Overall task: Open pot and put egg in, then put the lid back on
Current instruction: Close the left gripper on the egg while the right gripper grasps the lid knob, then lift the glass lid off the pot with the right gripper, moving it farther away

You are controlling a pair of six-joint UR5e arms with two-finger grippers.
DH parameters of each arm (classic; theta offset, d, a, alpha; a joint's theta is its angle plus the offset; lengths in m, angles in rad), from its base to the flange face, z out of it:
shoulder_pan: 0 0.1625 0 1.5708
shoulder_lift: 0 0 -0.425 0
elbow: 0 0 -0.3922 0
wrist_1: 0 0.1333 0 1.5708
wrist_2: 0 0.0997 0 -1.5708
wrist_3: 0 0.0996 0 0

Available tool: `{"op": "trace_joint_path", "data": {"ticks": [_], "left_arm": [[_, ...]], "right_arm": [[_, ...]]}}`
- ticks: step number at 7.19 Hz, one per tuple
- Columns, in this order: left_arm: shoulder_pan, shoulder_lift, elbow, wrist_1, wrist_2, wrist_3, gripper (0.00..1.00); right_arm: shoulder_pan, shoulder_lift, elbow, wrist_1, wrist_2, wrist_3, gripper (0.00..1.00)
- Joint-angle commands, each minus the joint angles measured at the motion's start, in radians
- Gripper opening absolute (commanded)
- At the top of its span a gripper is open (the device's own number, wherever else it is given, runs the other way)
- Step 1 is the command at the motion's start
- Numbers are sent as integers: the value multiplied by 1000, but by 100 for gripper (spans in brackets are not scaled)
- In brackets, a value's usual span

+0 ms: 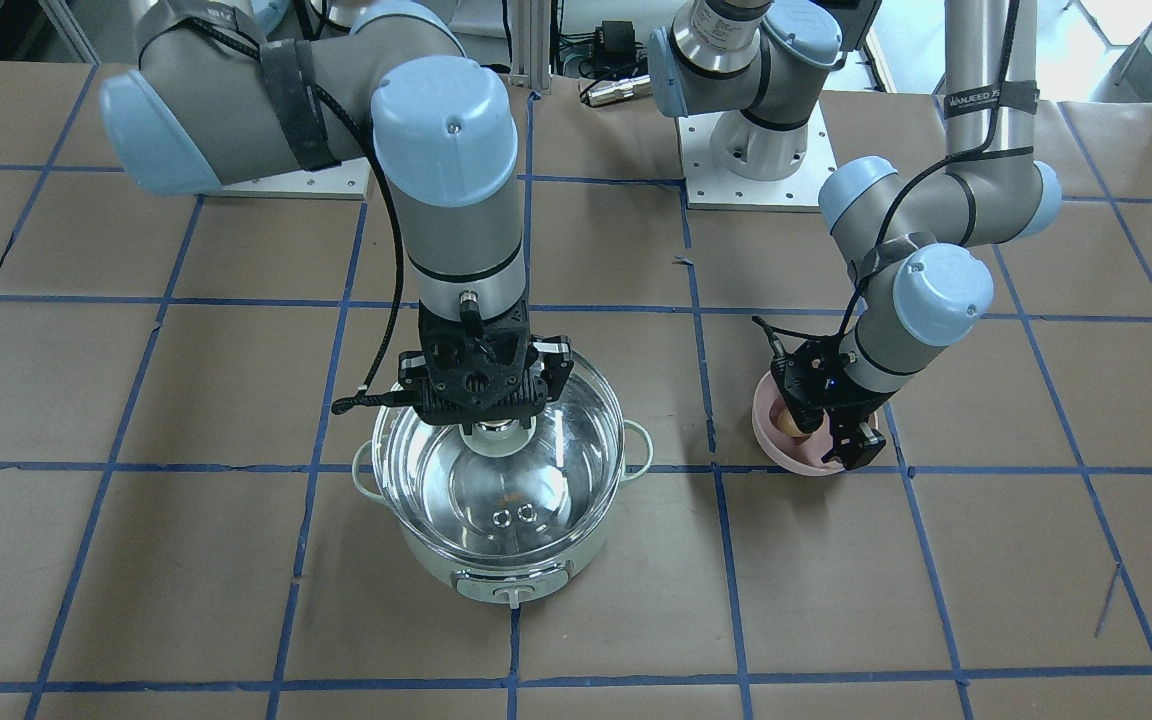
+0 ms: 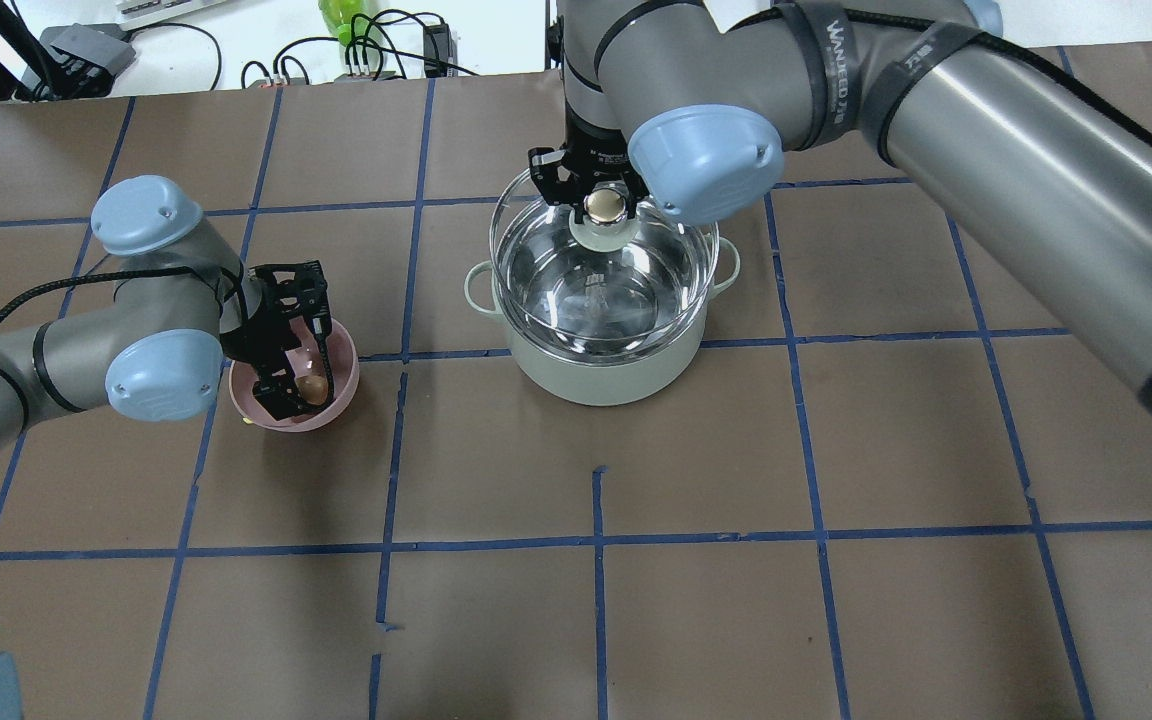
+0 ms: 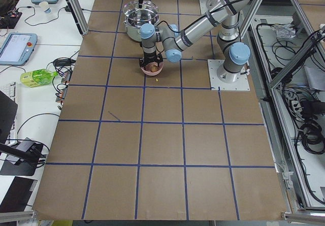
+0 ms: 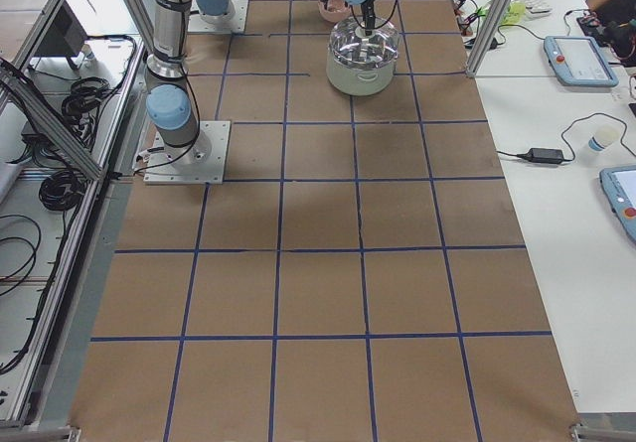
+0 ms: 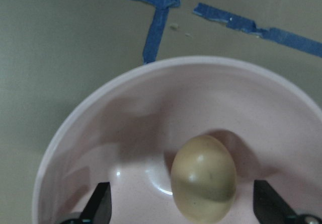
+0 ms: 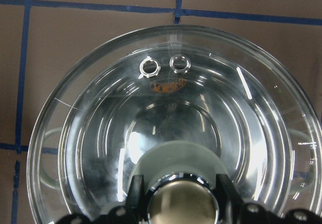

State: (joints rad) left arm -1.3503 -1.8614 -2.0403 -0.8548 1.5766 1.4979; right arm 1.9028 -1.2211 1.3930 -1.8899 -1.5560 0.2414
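Observation:
The mint-green pot [image 1: 496,578] stands mid-table; it also shows in the overhead view [image 2: 606,378]. My right gripper [image 1: 498,432] is shut on the beige knob [image 2: 604,205] of the glass lid [image 1: 456,485] and holds the lid slightly above the pot's rim. Through the lid [image 6: 176,113] I see the steel interior. The tan egg [image 5: 204,183] lies in a pink bowl [image 5: 100,98]. My left gripper [image 5: 183,206] is open and lowered into the bowl. Its fingers [image 5: 100,206] stand on either side of the egg [image 2: 313,387] with gaps.
The pink bowl [image 2: 341,355] sits on the brown, blue-taped table [image 2: 596,600] to the pot's left in the overhead view. A small yellow scrap [image 2: 249,421] lies by the bowl. Cables and devices lie beyond the far table edge.

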Motion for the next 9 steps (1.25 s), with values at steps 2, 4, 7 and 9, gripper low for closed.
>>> {"op": "trace_joint_path", "data": {"ticks": [2, 4, 7, 9], "left_arm": [[-1, -2, -3, 17, -4, 1, 98], [-1, -8, -1, 19, -15, -7, 98], [-1, -15, 2, 19, -15, -8, 77], [-1, -25, 2, 20, -15, -8, 68]], "right_arm": [[-127, -192, 1, 211, -10, -81, 0], [-253, -299, 41, 297, -6, -164, 0], [-297, -351, 101, 304, -12, -241, 0], [-295, -354, 101, 308, -7, -264, 0]]}}
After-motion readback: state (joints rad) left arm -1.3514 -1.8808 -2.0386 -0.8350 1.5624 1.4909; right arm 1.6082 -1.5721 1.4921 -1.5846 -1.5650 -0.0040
